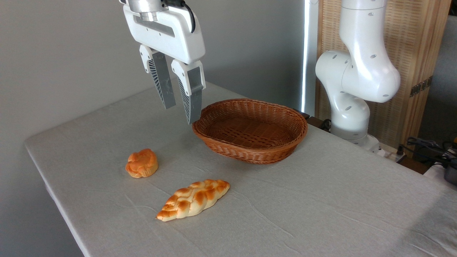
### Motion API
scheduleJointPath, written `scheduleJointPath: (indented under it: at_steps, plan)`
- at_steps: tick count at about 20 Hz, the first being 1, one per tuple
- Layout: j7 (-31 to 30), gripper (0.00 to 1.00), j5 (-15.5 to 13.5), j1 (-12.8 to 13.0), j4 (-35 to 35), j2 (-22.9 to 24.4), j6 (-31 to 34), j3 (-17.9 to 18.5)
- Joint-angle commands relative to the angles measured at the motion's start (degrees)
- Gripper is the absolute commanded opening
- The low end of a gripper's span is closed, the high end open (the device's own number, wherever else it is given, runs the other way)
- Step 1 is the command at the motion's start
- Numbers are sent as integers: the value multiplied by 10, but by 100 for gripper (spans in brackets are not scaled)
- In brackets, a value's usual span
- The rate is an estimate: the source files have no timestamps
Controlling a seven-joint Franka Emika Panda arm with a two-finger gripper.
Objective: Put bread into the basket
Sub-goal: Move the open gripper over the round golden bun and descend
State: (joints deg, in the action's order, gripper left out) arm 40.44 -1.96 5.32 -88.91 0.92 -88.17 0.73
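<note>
Camera view from the table's corner puts the claw (pixel 180 114) up in the air with its two ribbed fingers (pixel 162 85) apart and nothing between them, tips pointing down and hanging just outside the basket (pixel 250 151) at its left rim. From where I stand it looks like a ready pose: jaws spread wide enough, I'd guess, to come down over something small.

That something is the bread (pixel 142 163), a little orange bun with a lobed top, sitting on the table (pixel 321 200) well apart from the basket, off to its left and nearer the front edge. It hasn't been picked up yet, so the task reads as barely begun. The claw is higher than the bun and closer to the basket than to it (a sideways and downward reach would be needed).

A braided loaf (pixel 193 199) lies in front of the basket, nearer to me, beside the bun but not touching it. The basket itself is empty, open side up, ready to receive.
</note>
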Motion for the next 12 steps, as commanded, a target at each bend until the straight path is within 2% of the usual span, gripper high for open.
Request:
scheduleJointPath:
  at_steps: [1,4,7,11,12]
  plan:
    - [13,100,-13,2,6,-12,-7,-12]
    - [19,100,-16,2,-44,-8,-78,-39]
    - [21,100,-13,2,-80,-8,-117,-71]
    - [19,100,-16,2,-177,-11,-298,-110]
    - [19,100,-16,2,-187,-11,-320,-116]
